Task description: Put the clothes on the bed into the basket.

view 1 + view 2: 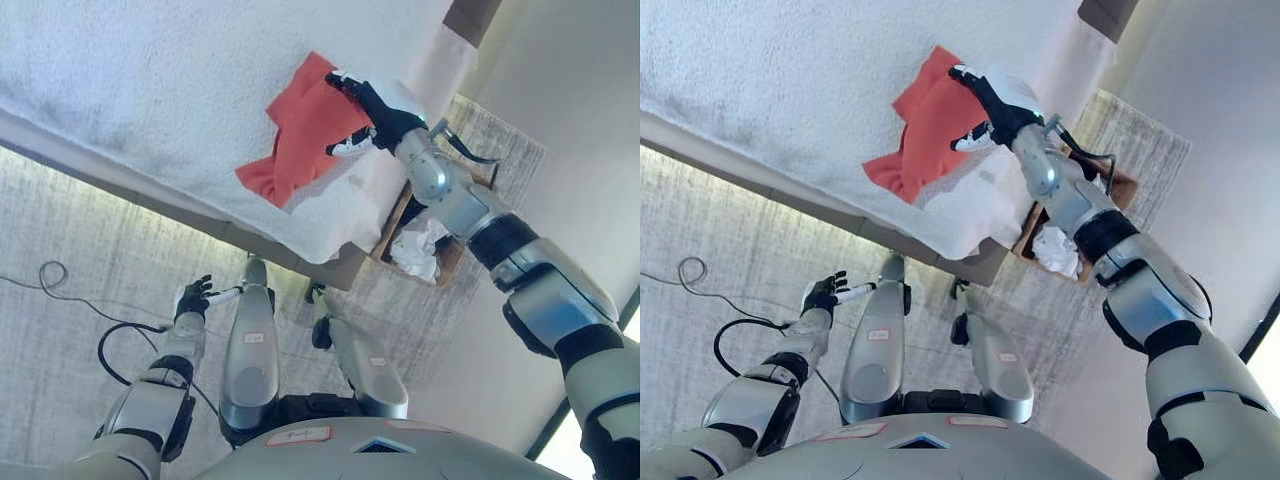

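Observation:
A red garment [300, 135] lies crumpled on the white bed cover [150, 80] near the bed's right corner. My right hand [365, 115] reaches over the bed and hovers just above the garment's right edge, fingers spread and mostly straight, not closed round the cloth. It shows the same way in the right eye view [990, 105]. A brown basket [398, 218] stands on the floor just past the bed corner, under my right forearm, with white clothing [420, 250] in it. My left hand [193, 298] hangs low at the left over the floor, fingers relaxed, holding nothing.
The bed's edge runs diagonally from the left down to the corner [330, 255] by the basket. A grey woven rug [505, 140] lies under the basket. Pale carpet [80, 230] covers the floor on my side of the bed.

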`<state>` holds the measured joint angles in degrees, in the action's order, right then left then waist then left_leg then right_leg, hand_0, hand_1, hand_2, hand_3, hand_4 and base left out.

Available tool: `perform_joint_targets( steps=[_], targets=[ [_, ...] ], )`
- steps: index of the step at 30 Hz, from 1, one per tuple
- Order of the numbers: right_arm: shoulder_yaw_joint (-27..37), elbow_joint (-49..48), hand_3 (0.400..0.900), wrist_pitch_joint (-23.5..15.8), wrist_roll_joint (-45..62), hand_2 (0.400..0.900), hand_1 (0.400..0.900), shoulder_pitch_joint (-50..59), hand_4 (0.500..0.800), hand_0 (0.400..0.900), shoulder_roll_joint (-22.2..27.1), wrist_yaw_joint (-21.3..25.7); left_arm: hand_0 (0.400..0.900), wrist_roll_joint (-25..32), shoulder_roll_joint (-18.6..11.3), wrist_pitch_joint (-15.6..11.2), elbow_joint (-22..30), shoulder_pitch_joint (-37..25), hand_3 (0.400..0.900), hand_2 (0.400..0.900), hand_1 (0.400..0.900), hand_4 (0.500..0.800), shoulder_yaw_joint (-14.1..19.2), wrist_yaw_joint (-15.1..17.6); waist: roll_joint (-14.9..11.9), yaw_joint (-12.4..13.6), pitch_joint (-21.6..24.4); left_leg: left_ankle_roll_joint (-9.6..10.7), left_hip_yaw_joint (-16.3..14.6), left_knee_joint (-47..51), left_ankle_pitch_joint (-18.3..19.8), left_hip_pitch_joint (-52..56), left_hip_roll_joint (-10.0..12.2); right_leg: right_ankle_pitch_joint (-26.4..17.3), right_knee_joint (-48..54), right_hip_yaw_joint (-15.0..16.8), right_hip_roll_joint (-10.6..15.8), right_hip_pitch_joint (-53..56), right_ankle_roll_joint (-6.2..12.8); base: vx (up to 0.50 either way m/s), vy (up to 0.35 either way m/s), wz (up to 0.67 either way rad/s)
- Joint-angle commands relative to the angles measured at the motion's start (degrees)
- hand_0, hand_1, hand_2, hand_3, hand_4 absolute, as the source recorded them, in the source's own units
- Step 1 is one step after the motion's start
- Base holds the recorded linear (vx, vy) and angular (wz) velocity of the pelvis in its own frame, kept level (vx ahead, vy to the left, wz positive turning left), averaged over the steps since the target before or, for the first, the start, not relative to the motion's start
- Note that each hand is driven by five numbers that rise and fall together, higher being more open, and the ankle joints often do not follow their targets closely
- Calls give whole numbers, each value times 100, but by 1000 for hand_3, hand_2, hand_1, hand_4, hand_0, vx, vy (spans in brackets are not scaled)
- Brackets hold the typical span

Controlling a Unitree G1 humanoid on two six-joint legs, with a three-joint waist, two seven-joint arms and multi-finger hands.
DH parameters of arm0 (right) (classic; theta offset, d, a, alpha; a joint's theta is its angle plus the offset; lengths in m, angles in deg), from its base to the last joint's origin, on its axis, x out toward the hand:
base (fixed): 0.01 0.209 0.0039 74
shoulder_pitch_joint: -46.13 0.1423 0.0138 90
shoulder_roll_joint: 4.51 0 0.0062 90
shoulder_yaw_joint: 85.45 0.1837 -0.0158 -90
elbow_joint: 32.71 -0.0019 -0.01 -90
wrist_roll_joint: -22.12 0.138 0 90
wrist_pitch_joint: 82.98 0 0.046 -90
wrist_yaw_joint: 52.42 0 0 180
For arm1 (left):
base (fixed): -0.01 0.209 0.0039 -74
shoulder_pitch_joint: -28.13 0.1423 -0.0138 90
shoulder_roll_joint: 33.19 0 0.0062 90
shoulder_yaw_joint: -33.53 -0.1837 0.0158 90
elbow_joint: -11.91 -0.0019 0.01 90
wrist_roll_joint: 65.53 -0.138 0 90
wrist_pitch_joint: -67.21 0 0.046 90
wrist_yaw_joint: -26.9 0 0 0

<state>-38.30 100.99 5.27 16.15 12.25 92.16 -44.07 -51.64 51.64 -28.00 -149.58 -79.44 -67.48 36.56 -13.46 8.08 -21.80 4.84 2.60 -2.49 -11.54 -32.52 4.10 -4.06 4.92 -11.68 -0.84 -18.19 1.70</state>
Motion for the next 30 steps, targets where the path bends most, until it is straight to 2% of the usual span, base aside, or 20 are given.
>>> perform_joint_targets(
  steps=[1, 7, 11, 12, 20, 30],
  targets=[
    [-16, 180, 900, -111, 381, 900, 900, 530, 800, 900, -236, 72, 900, 139, -150, 93, -348, 217, 900, 900, 900, 800, -43, 118, -505, 56, 108, 26, 393, -828, 762, -365, 164, -247, 8, 297, 420, -79, 373, 5, -44, 15],
    [-144, 1292, 900, 55, 910, 900, 900, 1138, 800, 900, -929, -160, 900, 205, -429, 122, -400, 130, 900, 900, 900, 800, -117, 59, -663, 219, -22, 58, 548, -772, 716, -412, 144, -235, 8, 199, 350, -70, 358, 7, -33, 16],
    [-166, 1677, 900, 104, 1044, 900, 900, 1352, 800, 900, -1142, -160, 900, 204, -510, 131, -413, 68, 900, 900, 900, 800, -188, 42, -664, 275, -37, 54, 579, -747, 703, -412, 105, -238, 8, 176, 347, -70, 362, 3, -2, 10],
    [-165, 1888, 400, 139, 1087, 400, 400, 1427, 500, 400, -1293, -185, 900, 186, -529, 140, -442, 17, 900, 900, 900, 800, -233, 38, -650, 290, -41, 49, 588, -738, 701, -401, 90, -230, 8, 168, 345, -59, 360, -6, 13, 5],
    [-80, 2047, 400, 101, 1174, 400, 400, 1370, 500, 400, -1413, -97, 900, 190, -481, 134, -378, 11, 900, 900, 900, 800, -349, 74, -516, 323, -47, 15, 619, -662, 678, -327, 9, -242, 8, 138, 379, -15, 379, -10, 20, 6],
    [152, 1829, 400, -14, 1298, 400, 400, 1096, 500, 400, -1193, -3, 900, 126, -428, 107, -407, 85, 900, 900, 900, 800, -286, 128, -484, 318, -8, -8, 623, -572, 648, -214, -40, -254, 8, 87, 399, 56, 400, -7, 2, 3]
  ],
)
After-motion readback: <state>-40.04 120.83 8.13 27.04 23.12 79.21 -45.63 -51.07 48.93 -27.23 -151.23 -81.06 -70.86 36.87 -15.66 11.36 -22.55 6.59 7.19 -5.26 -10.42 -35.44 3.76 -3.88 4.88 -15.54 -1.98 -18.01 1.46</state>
